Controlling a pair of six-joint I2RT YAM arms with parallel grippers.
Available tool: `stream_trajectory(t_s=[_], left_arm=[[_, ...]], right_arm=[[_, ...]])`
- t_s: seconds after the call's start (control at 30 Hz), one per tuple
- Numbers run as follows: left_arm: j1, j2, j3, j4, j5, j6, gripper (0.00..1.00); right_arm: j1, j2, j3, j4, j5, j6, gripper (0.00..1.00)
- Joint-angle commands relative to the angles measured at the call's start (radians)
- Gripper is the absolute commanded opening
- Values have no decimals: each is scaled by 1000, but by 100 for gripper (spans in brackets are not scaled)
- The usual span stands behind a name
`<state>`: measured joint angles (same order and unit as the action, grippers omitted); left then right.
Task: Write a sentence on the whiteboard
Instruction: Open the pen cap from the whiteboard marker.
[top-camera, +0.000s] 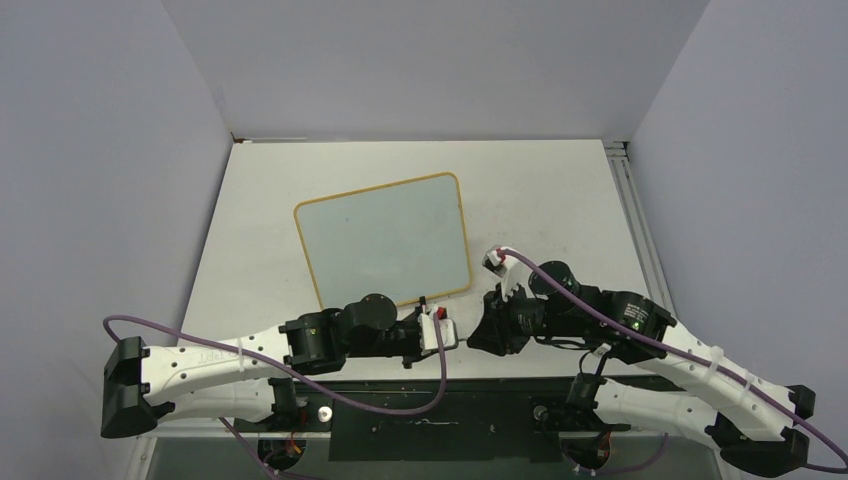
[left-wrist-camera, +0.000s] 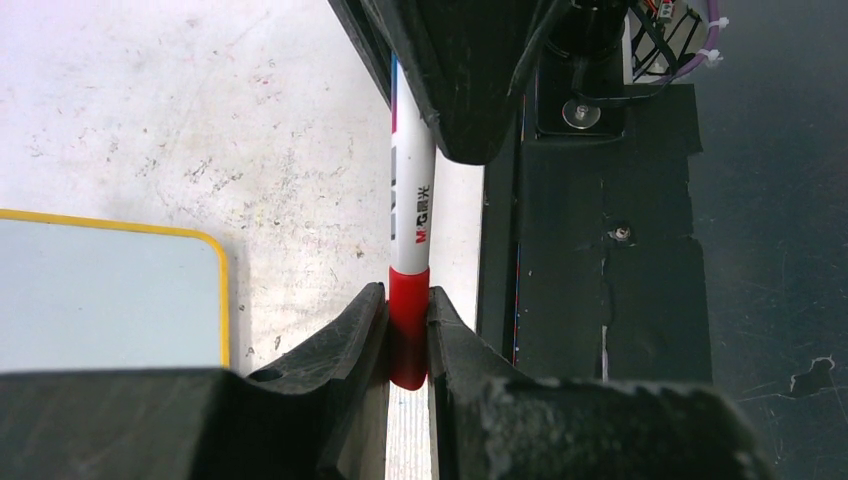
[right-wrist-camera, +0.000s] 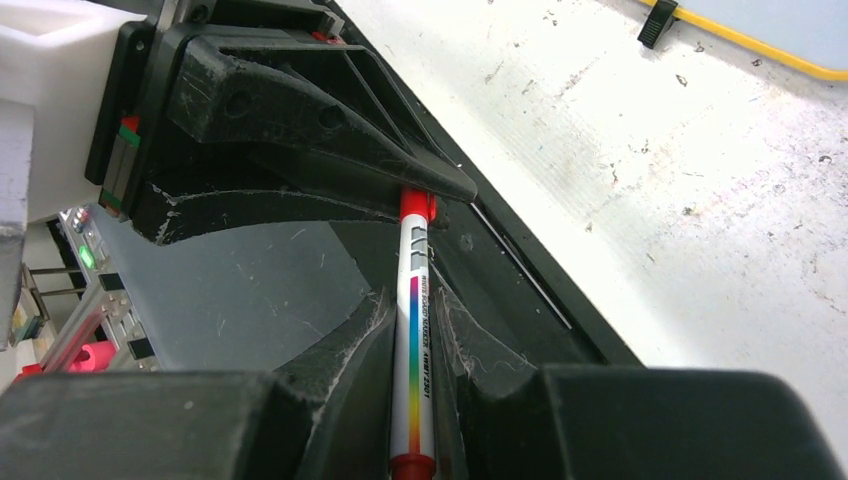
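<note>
Two grippers meet tip to tip at the near edge of the tabletop (top-camera: 560, 200), just right of its middle, and share one marker (left-wrist-camera: 412, 200) between them. The left gripper (top-camera: 447, 331) reaches in from the left with its fingers (left-wrist-camera: 340, 345) pinched on the marker's red cap (left-wrist-camera: 408, 335), pads pressed to either side of it. The right gripper (top-camera: 482, 330) faces it from the right, and its fingers (right-wrist-camera: 350, 345) are clamped on the white barrel, where a rainbow stripe and dark print run lengthwise; a red plug shows at the barrel's back end. The marker lies roughly level between the two, parallel to the near edge, above the seam where the scuffed white surface gives way to the black base plate (left-wrist-camera: 600, 260). The whiteboard (top-camera: 385, 240) lies flat at the middle of the tabletop, a little toward the left edge and turned slightly anticlockwise, with its yellow-orange frame mostly in view from above. Its face is an even pale grey-white. The board's near right corner is closest to the grippers, apart from them, with a small black clip foot (top-camera: 423, 299) on the near side of the frame. Purple cables (top-camera: 350, 400) loop from both arms.
</note>
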<state>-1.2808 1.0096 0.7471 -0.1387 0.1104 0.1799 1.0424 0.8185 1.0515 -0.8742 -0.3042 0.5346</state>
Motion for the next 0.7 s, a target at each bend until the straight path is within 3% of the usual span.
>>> stream_trajectory(t_s=[0.0,0.67], left_arm=[[29,4,-32,-229,-133,-3,0],[17,6,-49,-219,-175,8,0]], right_arm=[[5,-35,101,-74,-6,-23,5],[5,-58,190,-145,17,-27,5]])
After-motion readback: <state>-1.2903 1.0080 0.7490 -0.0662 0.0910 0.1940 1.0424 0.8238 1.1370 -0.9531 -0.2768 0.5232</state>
